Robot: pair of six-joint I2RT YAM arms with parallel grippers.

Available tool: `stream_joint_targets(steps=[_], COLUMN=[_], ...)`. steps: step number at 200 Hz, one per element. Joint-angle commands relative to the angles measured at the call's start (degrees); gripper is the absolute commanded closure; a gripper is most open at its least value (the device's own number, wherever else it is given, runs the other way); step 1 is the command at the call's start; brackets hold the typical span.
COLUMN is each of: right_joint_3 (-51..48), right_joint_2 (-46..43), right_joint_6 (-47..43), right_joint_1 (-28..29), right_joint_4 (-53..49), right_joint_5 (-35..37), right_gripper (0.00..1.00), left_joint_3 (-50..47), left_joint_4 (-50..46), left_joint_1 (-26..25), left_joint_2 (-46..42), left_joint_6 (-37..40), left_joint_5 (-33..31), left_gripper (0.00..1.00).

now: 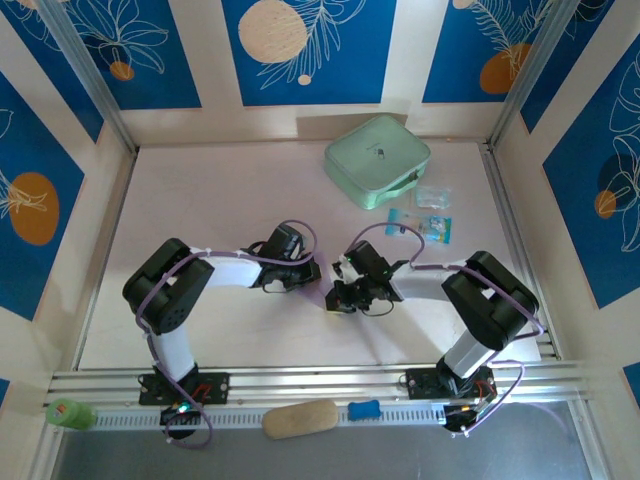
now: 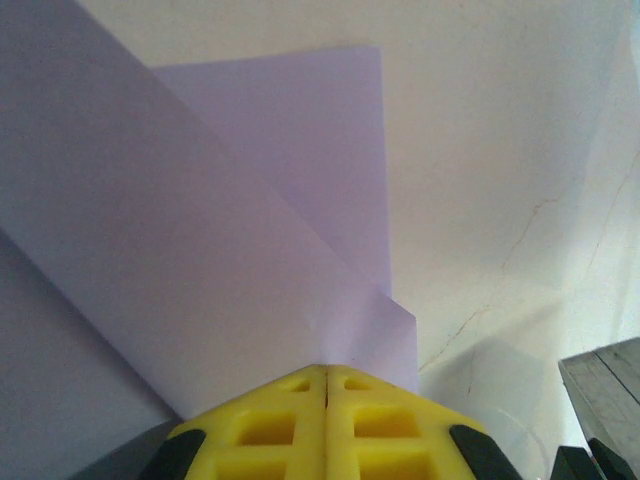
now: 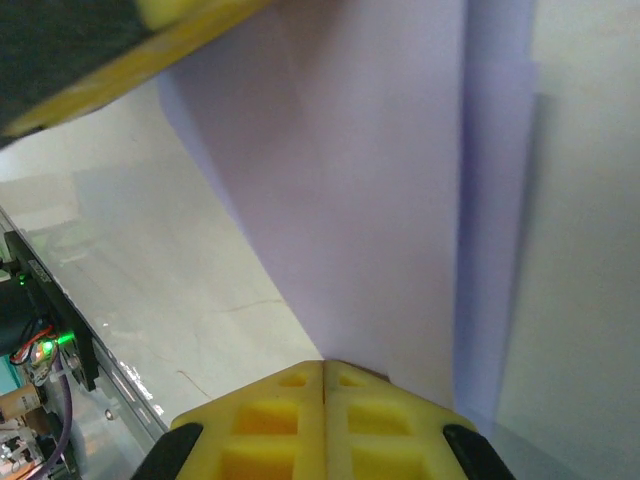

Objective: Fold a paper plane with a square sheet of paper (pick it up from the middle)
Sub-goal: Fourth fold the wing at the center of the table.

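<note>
Since both the left gripper (image 2: 326,372) and right gripper (image 3: 324,365) are pressed together pinching the paper (image 2: 200,250), which sits half-folded between them over the middle of the table (image 2: 500,150), I'd hold both pinches tight and move in sync, lining the edges up before pressing any crease, or it'll go crooked.

I've got both arms bent inward, elbows out, wrists meeting at centre of the top view. Left gripper (image 1: 313,274) has its jaws fully together. Right gripper (image 1: 337,296) same, just beside the left.
</note>
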Motion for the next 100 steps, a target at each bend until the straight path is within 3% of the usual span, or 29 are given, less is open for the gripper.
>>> stream_joint_targets(steps=[1, 100], right_joint_3=[-2.2, -2.8], right_joint_2=[0.2, -4.5], right_joint_6=[1.0, 1.3], right_joint_1=[-1.1, -2.2], right_joint_4=[2.3, 3.0], right_joint_5=[-2.1, -4.5], right_gripper=[0.98, 0.97], left_joint_3=[-1.4, -1.4], left_joint_4=[-3.0, -3.3], left_joint_1=[-0.4, -0.4], left_joint_2=[2.0, 1.7], left_joint_6=[0.9, 1.0], left_joint_5=[-0.4, -0.6], left_gripper=[1.0, 1.0])
